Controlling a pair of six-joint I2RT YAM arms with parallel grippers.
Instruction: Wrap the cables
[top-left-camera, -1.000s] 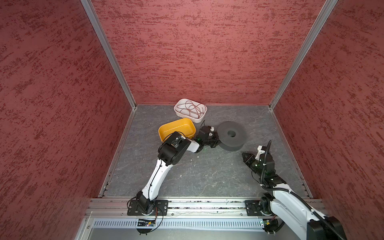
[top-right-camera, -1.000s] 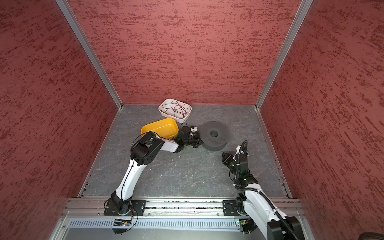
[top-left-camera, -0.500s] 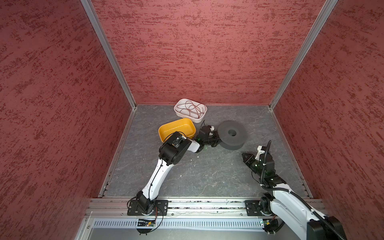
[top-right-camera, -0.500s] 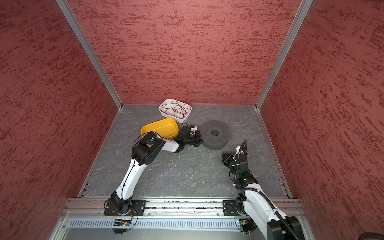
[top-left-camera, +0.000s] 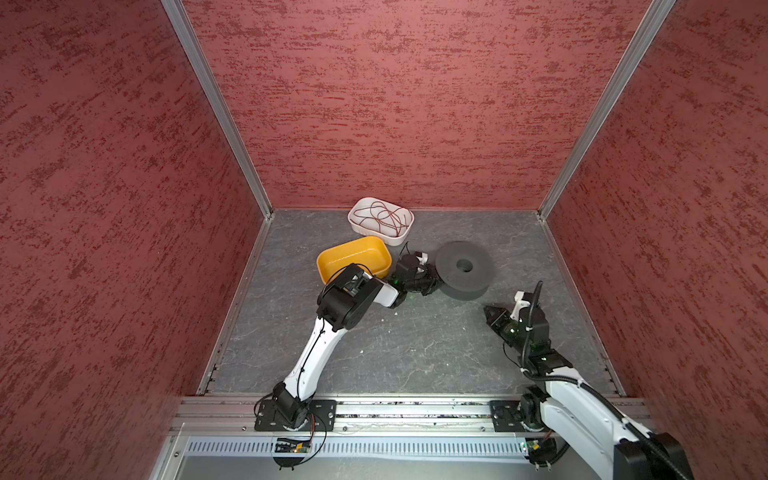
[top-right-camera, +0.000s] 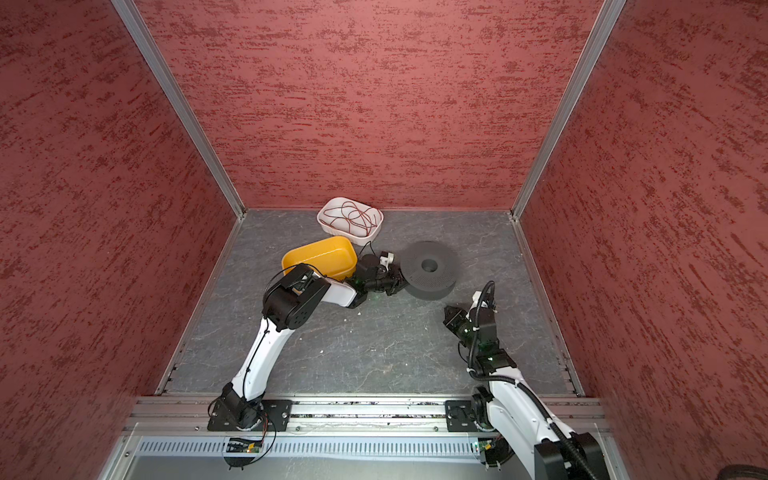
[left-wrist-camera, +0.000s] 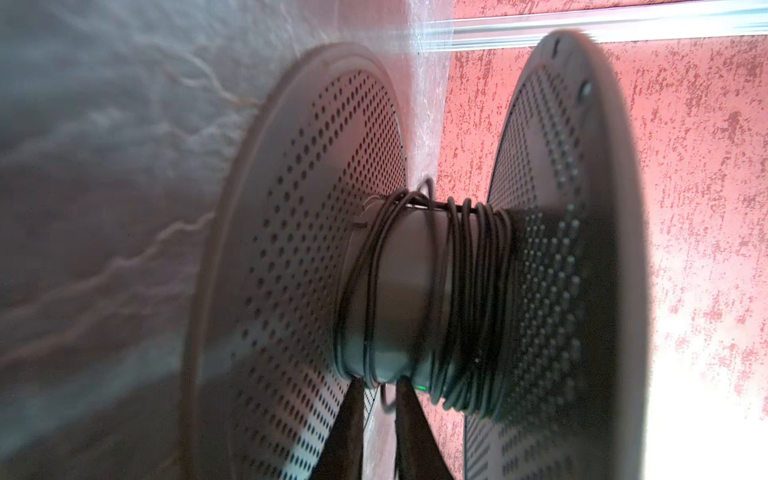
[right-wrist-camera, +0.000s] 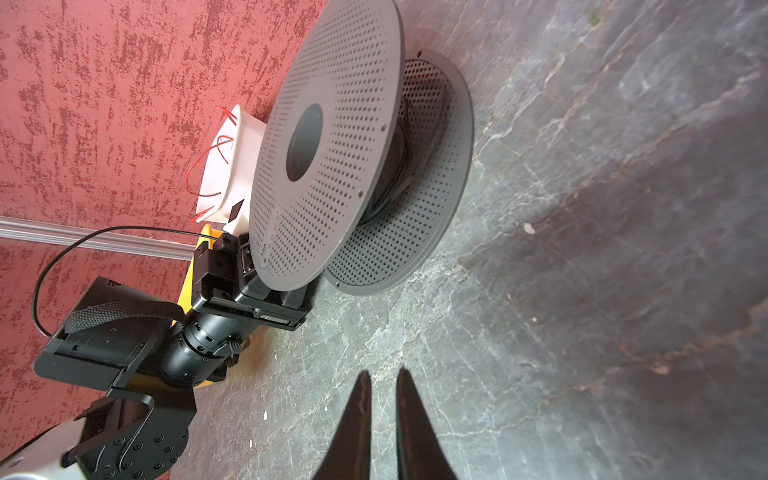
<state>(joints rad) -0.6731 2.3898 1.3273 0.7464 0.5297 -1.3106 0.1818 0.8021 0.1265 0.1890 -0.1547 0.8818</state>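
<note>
Risk: the cable (left-wrist-camera: 469, 291) is sitting loosely wound on the hub of the spool (top-left-camera: 451, 272) and is liable to spring slack. The left fingers (left-wrist-camera: 353, 419) are standing slightly parted around its free loop, not clamping it. Short of the spool, the right fingers (top-left-camera: 491, 312) are hovering low over the counter (top-left-camera: 395, 345), barely apart and empty. At the spool, the left arm is reaching in low between the flanges.

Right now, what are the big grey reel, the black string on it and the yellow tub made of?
The grey reel looks like hard matte plastic: thin stiff discs with even rows of punched holes. The black wire seems rubbery-coated, smooth and faintly shiny, bending tightly round the hub. The yellow tub is probably smooth moulded plastic with rounded corners and a soft sheen.
</note>
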